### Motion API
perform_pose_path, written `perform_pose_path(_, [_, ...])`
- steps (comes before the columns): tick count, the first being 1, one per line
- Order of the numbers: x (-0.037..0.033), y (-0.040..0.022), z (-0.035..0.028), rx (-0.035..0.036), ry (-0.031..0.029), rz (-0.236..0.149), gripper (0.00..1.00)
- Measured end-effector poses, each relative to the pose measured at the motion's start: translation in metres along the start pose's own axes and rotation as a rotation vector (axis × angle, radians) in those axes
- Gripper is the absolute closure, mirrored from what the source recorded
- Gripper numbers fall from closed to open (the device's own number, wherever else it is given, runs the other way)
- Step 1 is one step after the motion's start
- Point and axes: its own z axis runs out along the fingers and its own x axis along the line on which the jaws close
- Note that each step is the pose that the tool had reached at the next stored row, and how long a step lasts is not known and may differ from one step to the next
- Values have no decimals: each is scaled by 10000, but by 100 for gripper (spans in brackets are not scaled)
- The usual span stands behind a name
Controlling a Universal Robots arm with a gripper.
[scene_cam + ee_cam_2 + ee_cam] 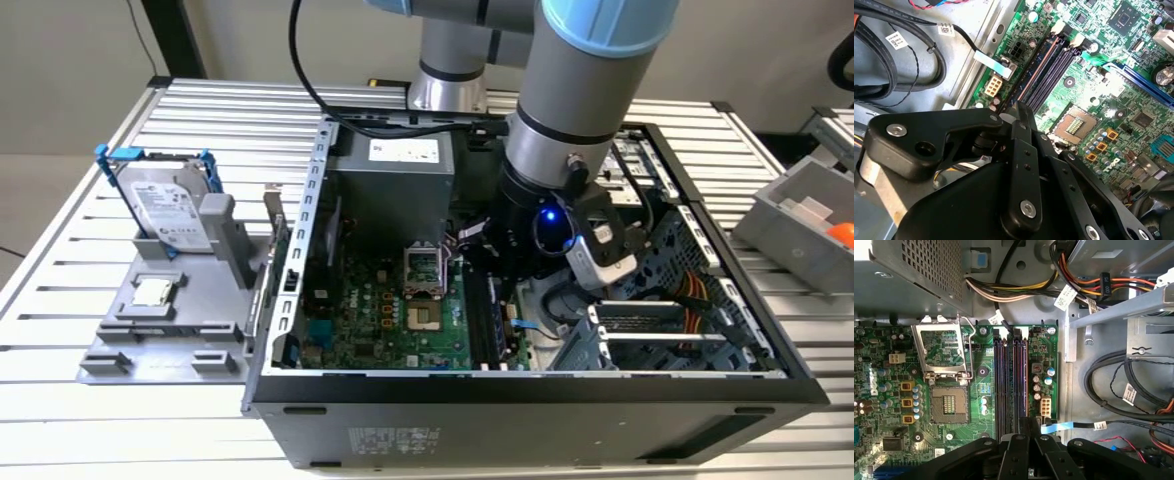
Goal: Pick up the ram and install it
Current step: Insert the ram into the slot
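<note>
Ram (1023,385) | thin dark stick, seated upright in slot | claw (1027,426) clenched on its edge

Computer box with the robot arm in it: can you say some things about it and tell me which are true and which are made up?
1. The computer case is open, so the green motherboard shows. True.
2. The hard drive sits inside the case. False: it stands on the grey stand outside, at the exterior view's left.
3. The tool is down inside the case, by the long memory slots. True.
4. The processor socket has its lid shut. False: the lid is flipped open.
</note>
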Motion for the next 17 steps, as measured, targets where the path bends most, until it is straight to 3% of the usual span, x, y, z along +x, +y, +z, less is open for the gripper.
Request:
perform_pose_path(9, [0, 0, -2, 0, 0, -9, 100])
perform_pose_path(17, [0, 0, -2, 4, -20, -593, 100])
